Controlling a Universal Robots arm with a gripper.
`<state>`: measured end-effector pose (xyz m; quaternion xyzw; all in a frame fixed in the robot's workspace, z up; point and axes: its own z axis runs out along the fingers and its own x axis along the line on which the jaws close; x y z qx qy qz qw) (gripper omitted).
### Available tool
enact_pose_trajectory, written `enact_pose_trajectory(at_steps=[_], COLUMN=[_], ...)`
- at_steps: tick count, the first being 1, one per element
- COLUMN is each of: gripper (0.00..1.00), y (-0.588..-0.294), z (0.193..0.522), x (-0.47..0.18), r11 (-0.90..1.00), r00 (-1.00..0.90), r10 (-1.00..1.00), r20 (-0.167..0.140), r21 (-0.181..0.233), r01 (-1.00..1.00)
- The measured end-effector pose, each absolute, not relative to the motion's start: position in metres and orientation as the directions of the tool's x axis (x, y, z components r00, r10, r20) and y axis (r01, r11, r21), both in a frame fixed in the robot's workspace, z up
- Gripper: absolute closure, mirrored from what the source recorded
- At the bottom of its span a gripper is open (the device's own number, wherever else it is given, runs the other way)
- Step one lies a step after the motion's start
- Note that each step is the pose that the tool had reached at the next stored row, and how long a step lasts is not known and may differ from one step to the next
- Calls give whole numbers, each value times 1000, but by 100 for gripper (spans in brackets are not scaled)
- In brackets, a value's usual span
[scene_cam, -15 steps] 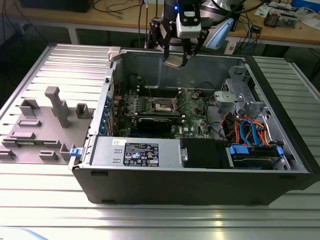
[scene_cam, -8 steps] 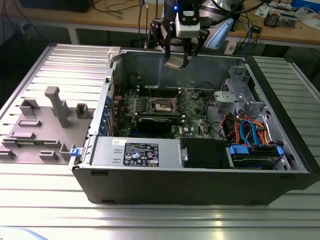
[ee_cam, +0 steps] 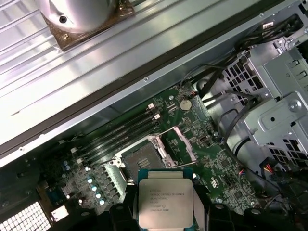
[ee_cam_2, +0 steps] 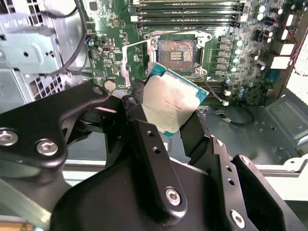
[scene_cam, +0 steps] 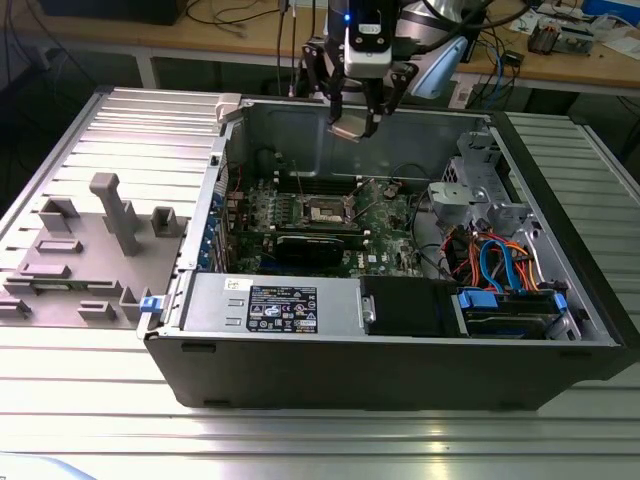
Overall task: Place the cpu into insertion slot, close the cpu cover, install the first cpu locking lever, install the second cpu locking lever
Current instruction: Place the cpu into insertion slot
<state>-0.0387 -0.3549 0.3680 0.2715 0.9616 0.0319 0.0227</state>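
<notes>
My gripper hangs above the back of the open computer case, shut on the cpu. In both wrist views the black fingers press two opposite edges of the cpu, its silver-grey top facing the cameras. The cpu is in the air, well above the green board. The insertion slot lies bare below it, a dark square socket near the board's middle. The cpu cover is swung up beside the socket, a thin silvery frame.
Long memory slots run behind the socket. A black graphics card lies in front of it. A metal drive cage and coloured cables fill the case on the exterior view's right. A grey fixture stands outside on the exterior view's left.
</notes>
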Motion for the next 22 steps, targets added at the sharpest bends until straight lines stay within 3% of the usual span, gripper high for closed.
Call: enact_pose_trajectory(at_steps=[22], gripper=[46], y=[-355], z=[366], x=[-39], r11=[793], r00=[-794], r10=[608], r20=[-26], r21=[74], r01=[605])
